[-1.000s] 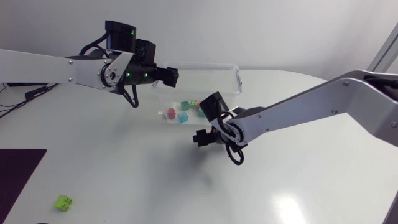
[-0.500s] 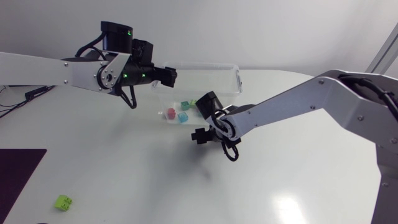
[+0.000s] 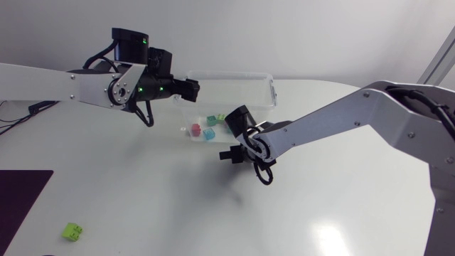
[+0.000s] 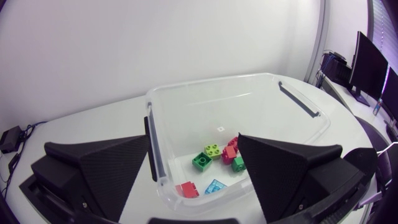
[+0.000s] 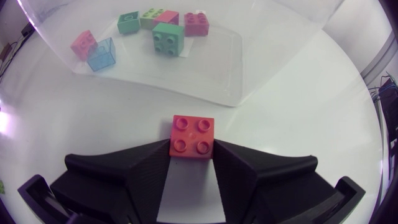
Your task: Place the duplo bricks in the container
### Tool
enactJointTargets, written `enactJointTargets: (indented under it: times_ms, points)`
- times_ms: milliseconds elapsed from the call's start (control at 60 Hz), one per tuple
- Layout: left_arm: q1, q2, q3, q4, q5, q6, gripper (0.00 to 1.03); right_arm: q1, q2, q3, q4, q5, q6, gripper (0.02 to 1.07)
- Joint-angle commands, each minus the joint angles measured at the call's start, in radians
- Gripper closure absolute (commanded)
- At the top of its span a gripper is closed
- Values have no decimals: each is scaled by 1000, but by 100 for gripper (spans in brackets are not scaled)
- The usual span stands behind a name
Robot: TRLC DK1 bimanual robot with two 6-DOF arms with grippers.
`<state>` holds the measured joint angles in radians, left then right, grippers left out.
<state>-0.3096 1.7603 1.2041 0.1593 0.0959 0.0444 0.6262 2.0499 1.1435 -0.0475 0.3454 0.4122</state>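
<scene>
1. Risk: the right gripper [image 5: 192, 155] is clamped on the red duplo brick [image 5: 193, 134] only near its lower edge, so it could slip or twist free before clearing the clear container's [image 3: 234, 74] near wall.
2. Brick: red, square, four studs facing up, just outside that wall.
3. Left gripper [image 4: 193, 146]: fingers spread wide over the container, holding nothing.

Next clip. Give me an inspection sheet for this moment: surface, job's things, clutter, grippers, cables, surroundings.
Surface: white table, glossy.
Job's things: clear container with several bricks inside; red brick held just outside its wall; lime brick lying loose, far from the container.
Clutter: dark mat at the table's left edge.
Grippers: left gripper open, over the container's end rim; right gripper shut on the red brick.
Cables: black cable loop under the left wrist, another under the right.
Surroundings: monitors on a nearby desk.
</scene>
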Motion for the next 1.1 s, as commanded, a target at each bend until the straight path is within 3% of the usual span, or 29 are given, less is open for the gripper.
enactJointTargets:
  times_ms: [0, 317, 633, 833, 1083]
  points:
    - [4, -28, -24, 14, -5, -20, 5, -6, 1, -41, -3, 10, 16, 69]
    - [-2, -39, -28, 14, -5, -18, 5, -29, -114, -130, 14, 7, -16, 70]
    - [-17, -111, -63, -3, -12, -21, 5, 9, -441, -228, 17, 24, -125, 70]
    - [-17, -188, -77, -47, -19, -21, 5, 10, -580, -146, -45, 46, -171, 70]
    - [-3, -292, -121, -112, -33, 5, 5, -34, -517, 30, -81, 17, -216, 70]
